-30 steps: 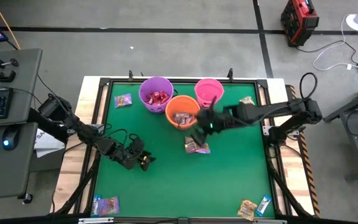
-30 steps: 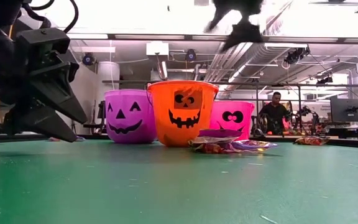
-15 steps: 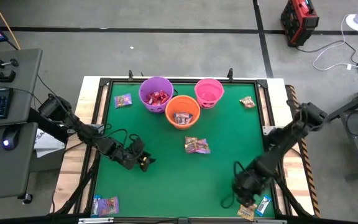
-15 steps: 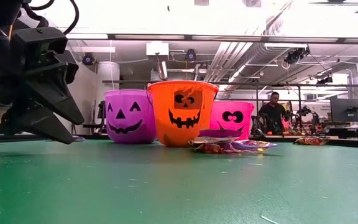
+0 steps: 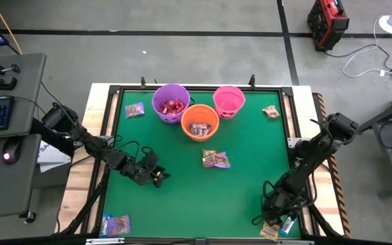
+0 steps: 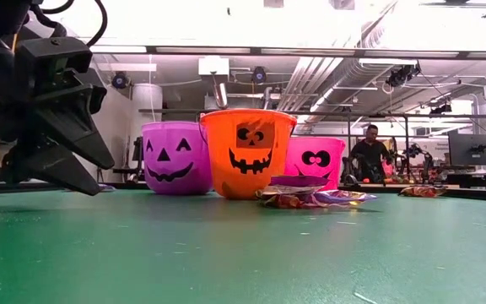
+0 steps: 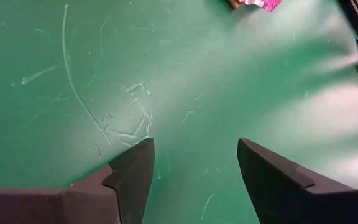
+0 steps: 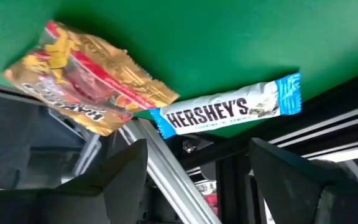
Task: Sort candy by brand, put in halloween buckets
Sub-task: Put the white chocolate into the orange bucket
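Lying at the table's near right corner, a blue-and-white Hershey's bar and a gold wrapped candy sit side by side, the right gripper hovering over them with jaws spread and nothing held. Far across the green mat, the purple bucket, orange bucket and pink bucket cluster together. The left gripper waits near the left side, released.
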Controlling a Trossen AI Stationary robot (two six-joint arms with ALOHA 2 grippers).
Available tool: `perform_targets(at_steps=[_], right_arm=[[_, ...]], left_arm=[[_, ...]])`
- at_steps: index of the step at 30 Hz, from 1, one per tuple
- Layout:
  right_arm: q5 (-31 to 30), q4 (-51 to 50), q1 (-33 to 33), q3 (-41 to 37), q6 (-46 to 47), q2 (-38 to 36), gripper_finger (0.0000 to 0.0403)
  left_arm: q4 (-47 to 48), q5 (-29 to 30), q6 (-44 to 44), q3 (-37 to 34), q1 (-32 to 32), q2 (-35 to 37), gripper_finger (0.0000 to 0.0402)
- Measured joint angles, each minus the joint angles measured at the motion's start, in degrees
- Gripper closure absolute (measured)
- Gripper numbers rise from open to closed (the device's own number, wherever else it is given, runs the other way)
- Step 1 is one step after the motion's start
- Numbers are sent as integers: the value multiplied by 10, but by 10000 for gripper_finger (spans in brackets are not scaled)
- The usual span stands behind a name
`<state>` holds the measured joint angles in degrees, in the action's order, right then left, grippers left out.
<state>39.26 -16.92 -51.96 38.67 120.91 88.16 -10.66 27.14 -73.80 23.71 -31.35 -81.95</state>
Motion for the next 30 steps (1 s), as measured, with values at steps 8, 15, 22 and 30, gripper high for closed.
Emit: perform_targets(at_steps=[8,15,22,30], right_arm=[[50,-5,-2,14,-185,41,131],[61,-42,1,23,-260,70,131],[98,-44,1,31,-273,117,131],[85,-69,31,33,-295,130,131]], left_arm=[[0,-10,0,0,0,0,181],[0,-11,0,0,2,0,181],[1,-11,0,0,2,0,181],[5,-11,4,0,2,0,181]])
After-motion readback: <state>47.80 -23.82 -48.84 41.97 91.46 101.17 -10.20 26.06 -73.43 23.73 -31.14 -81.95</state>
